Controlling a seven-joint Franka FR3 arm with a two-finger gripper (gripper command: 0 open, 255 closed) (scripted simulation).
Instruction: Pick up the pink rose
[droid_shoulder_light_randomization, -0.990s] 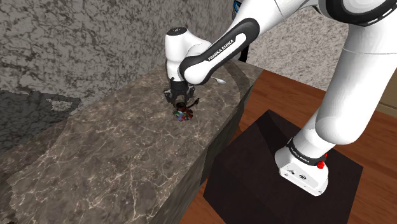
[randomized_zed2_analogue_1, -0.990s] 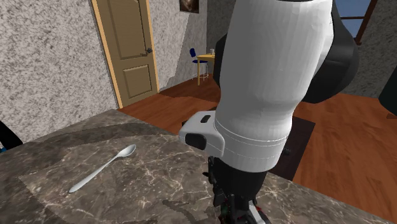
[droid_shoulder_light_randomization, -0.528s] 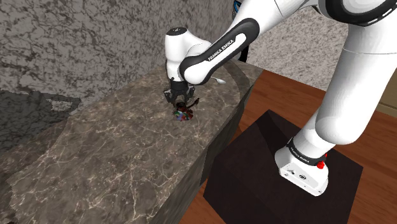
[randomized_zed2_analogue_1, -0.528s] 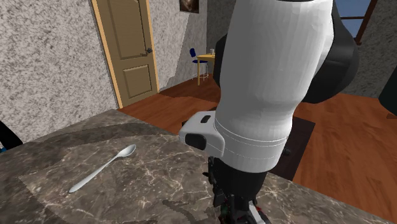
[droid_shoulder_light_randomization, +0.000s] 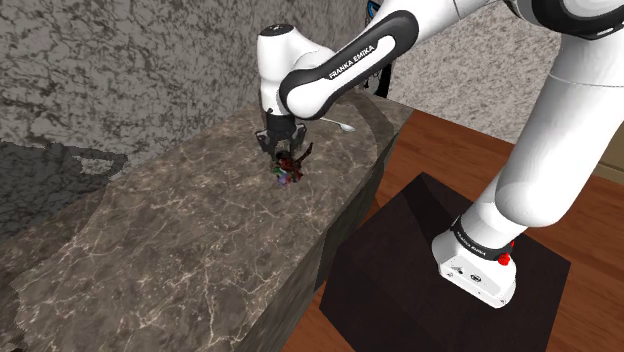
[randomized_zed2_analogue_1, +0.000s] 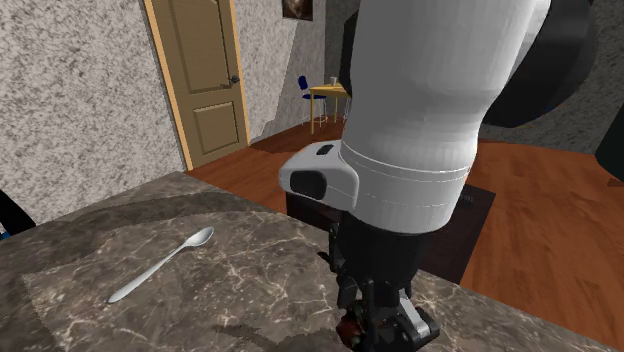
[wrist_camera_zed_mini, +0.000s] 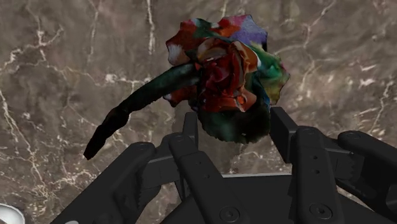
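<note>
As fingers (wrist_camera_zed_mini: 283, 135) clasp, ruffled rose (wrist_camera_zed_mini: 224, 75), veined marble (wrist_camera_zed_mini: 57, 70)

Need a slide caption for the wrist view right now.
Black gripper clasps a dark red, multicoloured rose, its dark stem jutting out beside the gripper, over the marbled counter.

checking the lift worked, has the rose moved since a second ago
Yes. In the shoulder view the rose, clasped in the gripper, has gone up a little, away from the marble counter beneath it.
</note>
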